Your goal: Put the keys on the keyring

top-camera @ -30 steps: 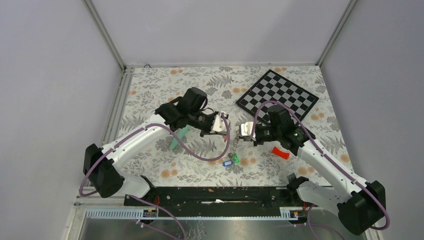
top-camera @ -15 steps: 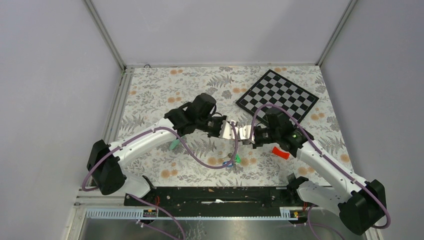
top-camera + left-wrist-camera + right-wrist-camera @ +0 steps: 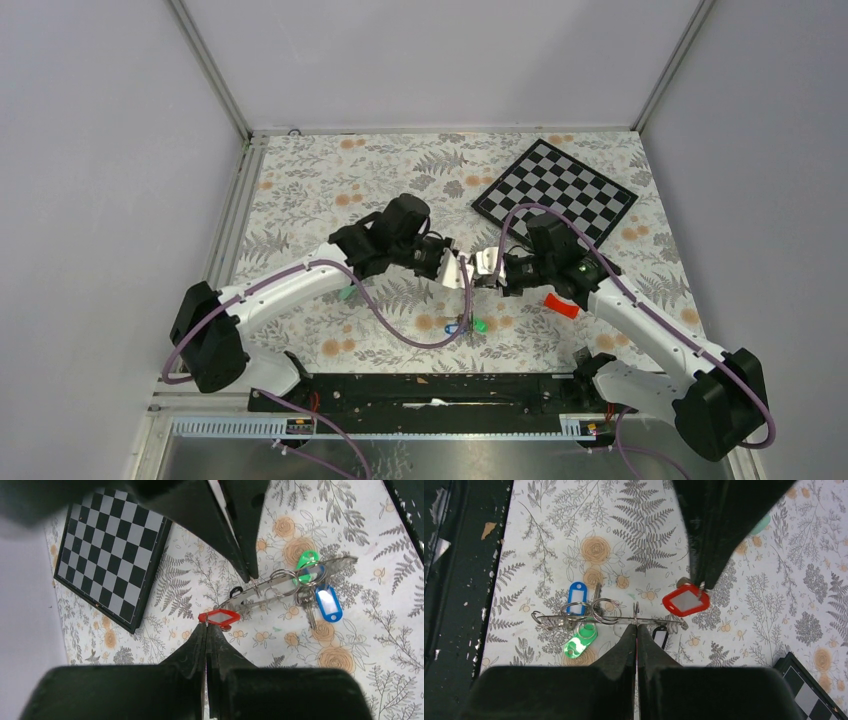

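My right gripper is shut on the keyring, a thin metal ring seen edge-on and held above the table. A blue-tagged key, a green-tagged key and a black tag hang on the keyring. My left gripper is shut on the small ring of a red-tagged key, right beside the keyring's end. In the top view the left gripper and right gripper almost touch tip to tip, with the keys dangling below.
A chessboard lies at the back right. A curved red plastic piece lies under the right arm. A mint-green tube shows partly under the left arm. The black base rail runs along the near edge.
My left gripper has moved right and nearer with the red-tagged key until it meets the right gripper. The right gripper and hanging keys shifted slightly nearer.
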### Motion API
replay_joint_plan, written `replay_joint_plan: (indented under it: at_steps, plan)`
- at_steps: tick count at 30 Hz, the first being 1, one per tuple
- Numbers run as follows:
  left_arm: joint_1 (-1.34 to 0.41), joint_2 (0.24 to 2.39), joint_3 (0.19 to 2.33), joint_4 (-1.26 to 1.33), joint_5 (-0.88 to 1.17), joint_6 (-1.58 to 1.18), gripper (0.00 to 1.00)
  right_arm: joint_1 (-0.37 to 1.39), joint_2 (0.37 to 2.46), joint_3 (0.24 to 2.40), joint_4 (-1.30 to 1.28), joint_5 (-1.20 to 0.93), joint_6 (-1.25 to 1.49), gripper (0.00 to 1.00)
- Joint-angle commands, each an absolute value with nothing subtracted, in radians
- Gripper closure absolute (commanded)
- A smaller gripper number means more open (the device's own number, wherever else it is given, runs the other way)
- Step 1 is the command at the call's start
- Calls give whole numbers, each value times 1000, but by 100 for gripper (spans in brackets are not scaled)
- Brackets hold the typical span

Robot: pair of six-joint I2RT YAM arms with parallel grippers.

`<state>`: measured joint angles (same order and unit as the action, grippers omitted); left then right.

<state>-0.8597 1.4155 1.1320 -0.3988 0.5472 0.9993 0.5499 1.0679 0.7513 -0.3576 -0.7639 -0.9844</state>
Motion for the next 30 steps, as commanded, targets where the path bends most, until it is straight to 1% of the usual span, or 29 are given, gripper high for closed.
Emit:
replay_joint_plan:
  at_steps: [1, 7, 15, 30]
  plan:
    - [-867, 1378, 1087, -400, 563, 1081, 100, 550, 1065, 770, -279, -850, -935, 100]
    - [-847, 1357, 1046, -387, 600, 1130, 100, 534, 1072, 769, -267, -882, -908, 100]
    - [-844, 1347, 1053, -392, 637, 1143, 100, 532, 1108, 764, -247, -909, -882, 100]
    - [-906, 1362, 1107, -411, 630, 1150, 100, 531, 1164, 780, -225, -954, -839, 100]
